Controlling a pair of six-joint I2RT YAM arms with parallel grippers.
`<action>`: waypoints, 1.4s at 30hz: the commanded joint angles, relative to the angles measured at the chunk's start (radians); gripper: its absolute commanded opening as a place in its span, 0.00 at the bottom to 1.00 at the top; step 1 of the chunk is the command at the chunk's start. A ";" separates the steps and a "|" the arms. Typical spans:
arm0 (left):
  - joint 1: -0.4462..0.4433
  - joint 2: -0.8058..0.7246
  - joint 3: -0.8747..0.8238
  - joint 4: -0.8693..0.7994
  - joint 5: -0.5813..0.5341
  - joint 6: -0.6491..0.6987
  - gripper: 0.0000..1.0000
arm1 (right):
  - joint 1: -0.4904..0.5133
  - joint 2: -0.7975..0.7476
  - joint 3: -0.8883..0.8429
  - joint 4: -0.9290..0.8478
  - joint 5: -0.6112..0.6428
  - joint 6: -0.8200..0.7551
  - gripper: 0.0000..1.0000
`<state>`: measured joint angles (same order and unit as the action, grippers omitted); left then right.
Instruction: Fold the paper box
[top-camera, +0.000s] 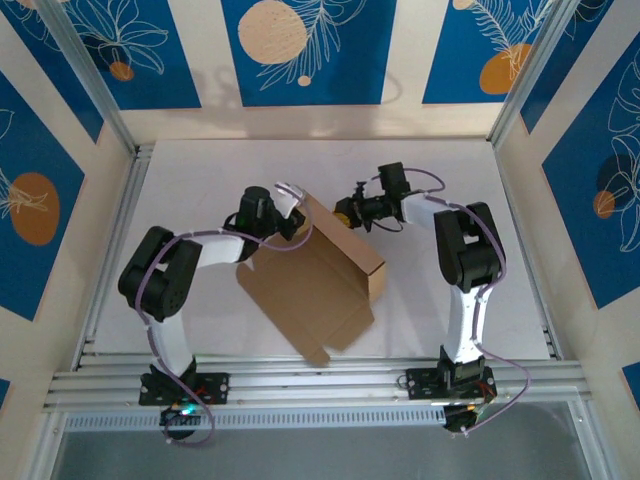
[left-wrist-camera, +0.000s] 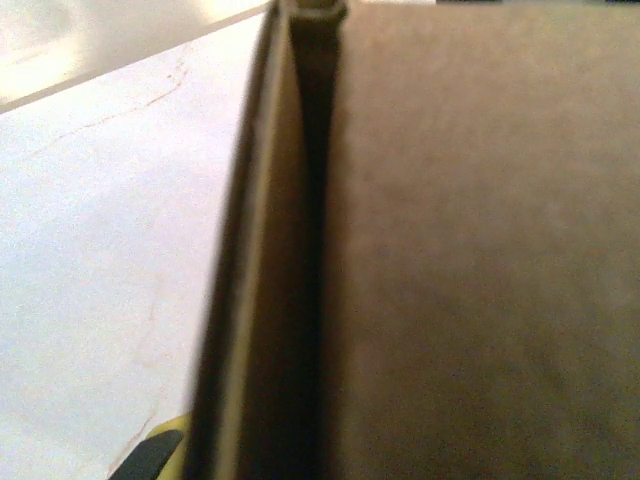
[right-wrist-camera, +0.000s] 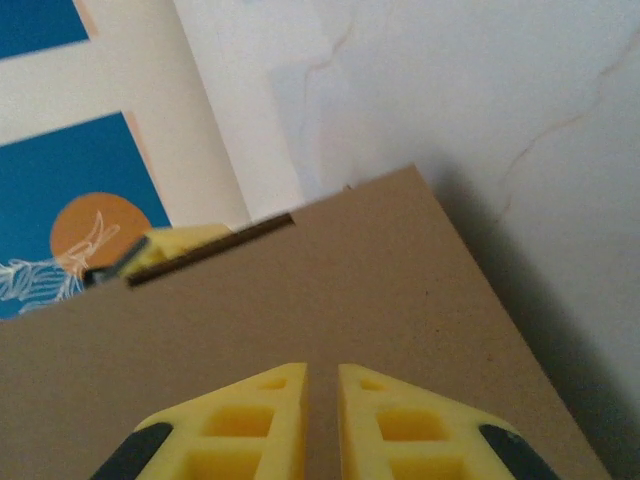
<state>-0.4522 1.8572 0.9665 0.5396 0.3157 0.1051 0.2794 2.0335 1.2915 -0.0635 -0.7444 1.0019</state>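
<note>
The left gripper (top-camera: 290, 207) is clamped on the far-left end of the raised wall of the paper box (top-camera: 310, 285). The box lies mid-table, near flaps flat, with open white table (top-camera: 200, 190) on all sides but the near one. Just to the right, the right gripper (top-camera: 348, 213) sits against that wall's far face, its fingers drawn almost together.
</note>
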 joint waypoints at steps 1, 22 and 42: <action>0.009 0.031 0.029 0.038 -0.020 -0.062 0.00 | 0.043 0.033 0.019 0.017 -0.068 -0.014 0.17; -0.034 0.054 0.100 -0.041 -0.379 -0.059 0.08 | 0.132 0.127 0.145 0.054 -0.162 -0.036 0.18; 0.016 -0.071 0.050 -0.138 -0.121 -0.071 0.71 | 0.010 -0.154 0.213 -0.386 0.272 -0.254 0.63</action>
<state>-0.4599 1.8069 1.0042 0.4480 0.1062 0.0666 0.2798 1.8858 1.4925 -0.3492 -0.5133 0.7853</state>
